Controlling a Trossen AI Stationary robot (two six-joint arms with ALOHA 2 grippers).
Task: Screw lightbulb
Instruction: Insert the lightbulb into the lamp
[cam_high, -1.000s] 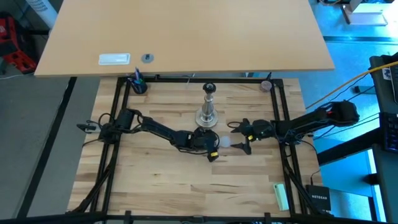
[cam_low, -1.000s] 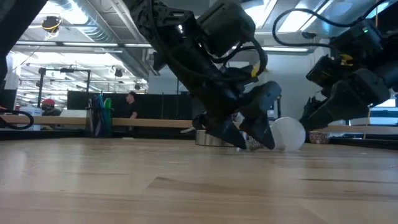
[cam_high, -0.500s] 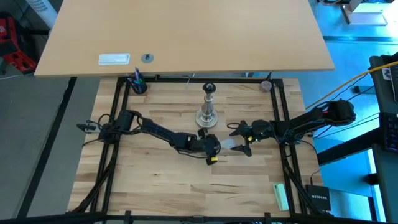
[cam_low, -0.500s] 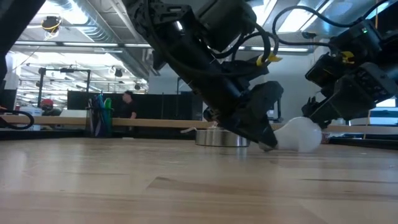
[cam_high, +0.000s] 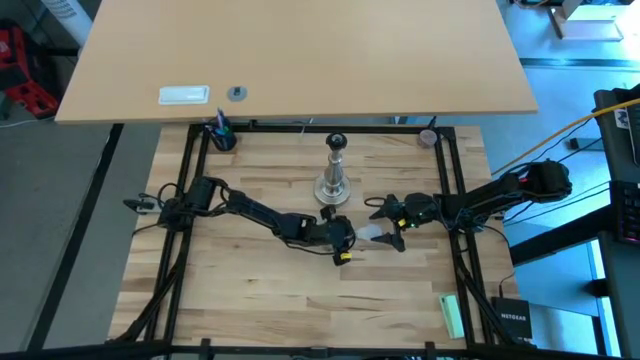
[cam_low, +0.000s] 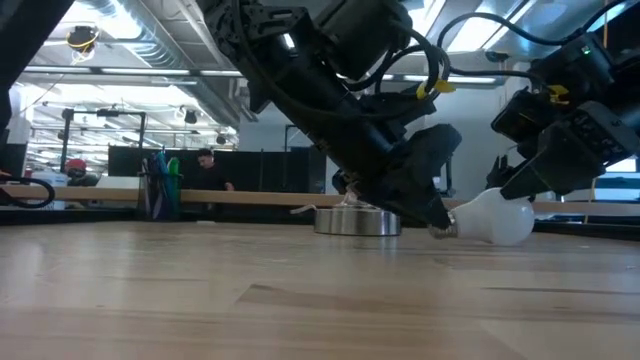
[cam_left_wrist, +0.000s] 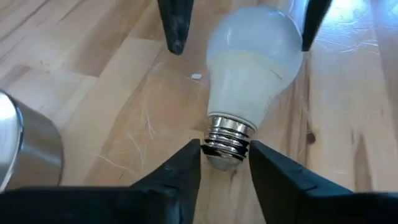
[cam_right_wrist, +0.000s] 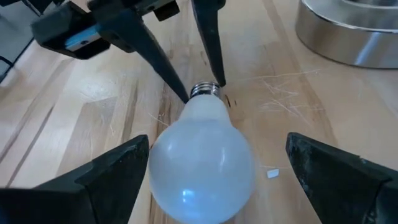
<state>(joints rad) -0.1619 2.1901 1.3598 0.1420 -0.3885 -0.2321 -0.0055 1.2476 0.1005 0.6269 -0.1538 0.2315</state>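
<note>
The lightbulb, white with a silvery screw base, lies on its side on the wooden table, a little to the near right of the stand. The globe seems to rest on the wood. My left gripper is shut on the bulb's base. My right gripper is open; its two fingers stand on either side of the globe without touching it. In the high view both grippers meet at the bulb. My left gripper pinches the screw base of the lightbulb between its two fingertips, one on each side of the thread. The fingers come low from the table's left, slanting down, in line with the bulb. The bulb points away from them toward the right gripper.
The silver stand with its round base stands just beyond the bulb toward the far side. A dark frame runs round the work area. A green object lies at the near right corner. A person shows in the room behind.
My left gripper has shut on the bulb's screw base and has pushed a little toward the table's right. The bulb has slid along the table toward the right gripper and now lies between that gripper's open fingers.
</note>
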